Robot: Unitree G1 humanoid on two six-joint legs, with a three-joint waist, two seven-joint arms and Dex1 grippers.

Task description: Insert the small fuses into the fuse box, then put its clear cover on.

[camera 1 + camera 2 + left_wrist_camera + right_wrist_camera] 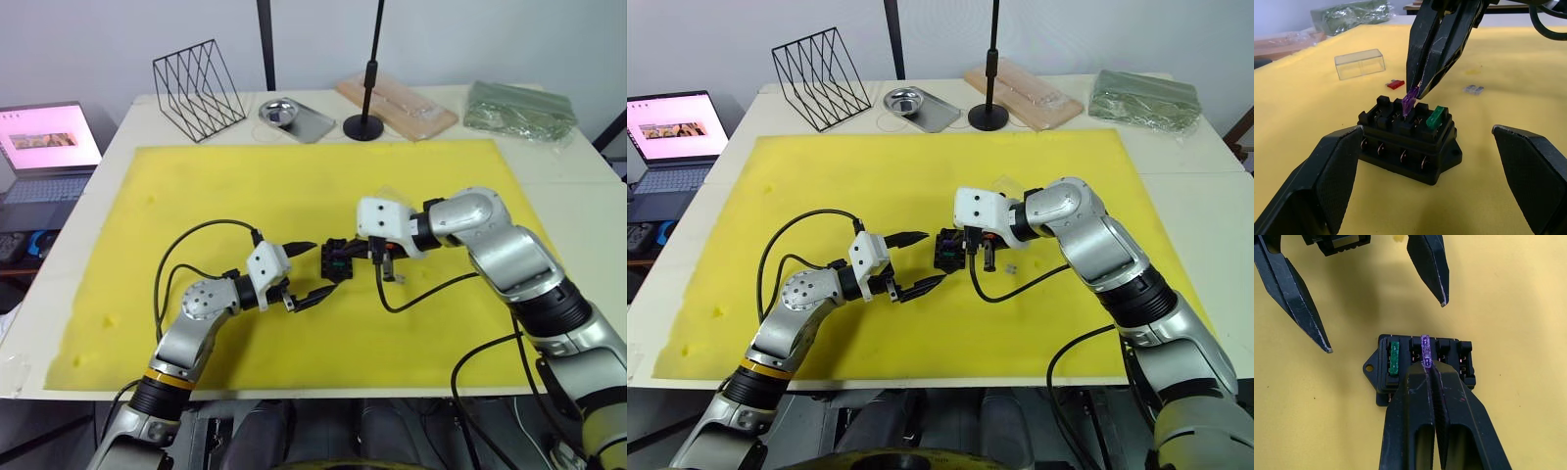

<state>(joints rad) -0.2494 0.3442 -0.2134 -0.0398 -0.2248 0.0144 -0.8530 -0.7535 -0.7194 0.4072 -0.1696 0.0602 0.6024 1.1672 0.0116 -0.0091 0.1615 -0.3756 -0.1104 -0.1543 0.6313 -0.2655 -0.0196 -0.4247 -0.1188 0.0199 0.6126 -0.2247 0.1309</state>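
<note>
Jaws clamped on a small purple blade fuse [1409, 103], the right gripper [1426, 366] seats it beside the green fuse [1434, 117] in the black slotted fuse box [338, 260] mid-mat, left gripper [305, 271] wide apart at its nine o'clock; next, press straight down, then fetch the next loose fuse.

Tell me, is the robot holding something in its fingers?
Yes. The right gripper pinches a purple fuse by its top edge, over a slot of the fuse box. The left gripper is open, holding nothing.
</note>
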